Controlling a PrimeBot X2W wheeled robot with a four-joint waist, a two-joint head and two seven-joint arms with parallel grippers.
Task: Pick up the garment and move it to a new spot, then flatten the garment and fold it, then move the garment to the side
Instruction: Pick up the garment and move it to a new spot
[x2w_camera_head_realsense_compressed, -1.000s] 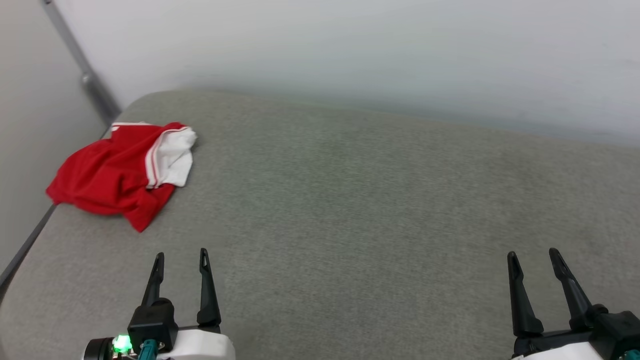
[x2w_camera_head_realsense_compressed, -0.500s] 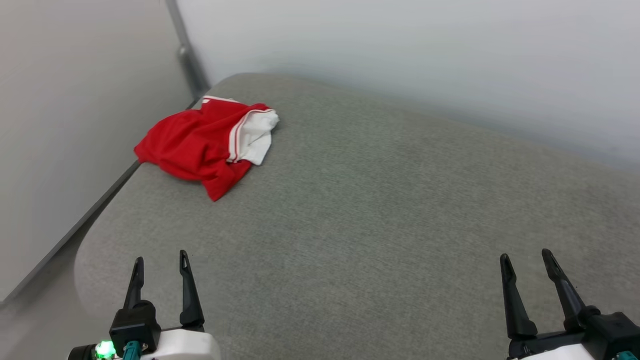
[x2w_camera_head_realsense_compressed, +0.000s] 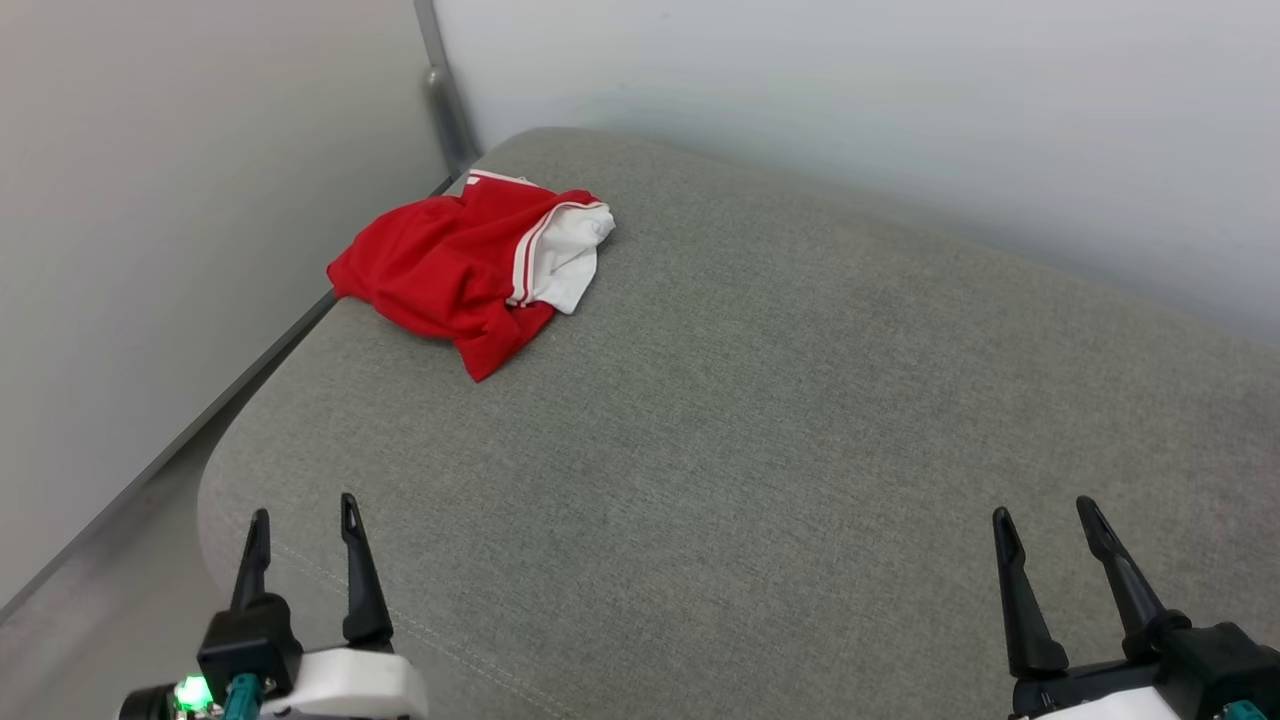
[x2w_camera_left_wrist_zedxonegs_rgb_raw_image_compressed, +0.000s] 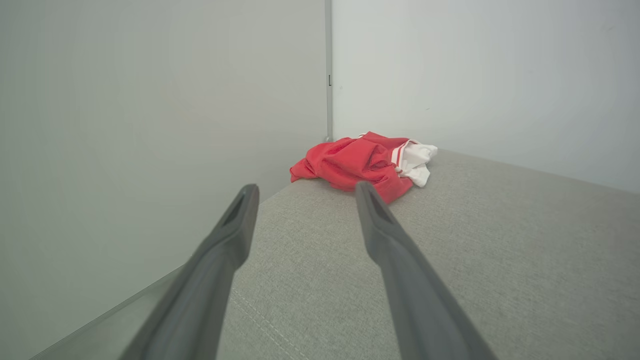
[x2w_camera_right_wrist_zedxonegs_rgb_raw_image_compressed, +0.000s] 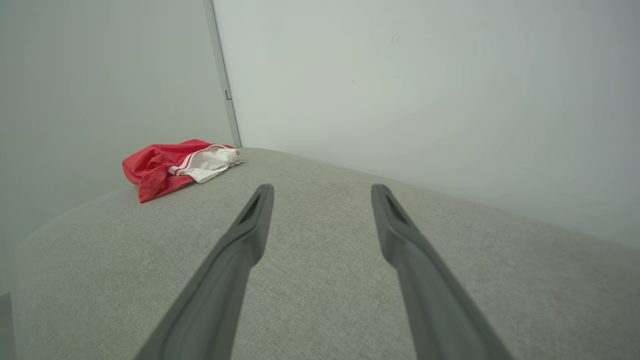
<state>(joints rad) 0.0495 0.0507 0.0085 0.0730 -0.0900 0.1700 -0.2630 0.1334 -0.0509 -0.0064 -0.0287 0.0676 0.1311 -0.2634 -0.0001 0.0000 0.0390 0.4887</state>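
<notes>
A crumpled red garment (x2w_camera_head_realsense_compressed: 460, 270) with a white sleeve and striped trim is lying at the far left corner of a grey upholstered cushion (x2w_camera_head_realsense_compressed: 760, 400). It is sitting close to the cushion's left edge, near a metal corner post (x2w_camera_head_realsense_compressed: 440, 90) where a left wall (x2w_camera_head_realsense_compressed: 150, 200) and a back wall (x2w_camera_head_realsense_compressed: 850, 100) are meeting. The left gripper (x2w_camera_head_realsense_compressed: 303, 507) is hovering over the cushion's near left edge and the right gripper (x2w_camera_head_realsense_compressed: 1042, 506) over its near right. Both are holding their fingers apart, gripping nothing, well apart from the garment. Bare grey fabric is lying between them and it. Compared with a second ago, the whole head view is sitting further left, showing more of the left wall, so the camera has turned. The garment itself is keeping its shape and place.
</notes>
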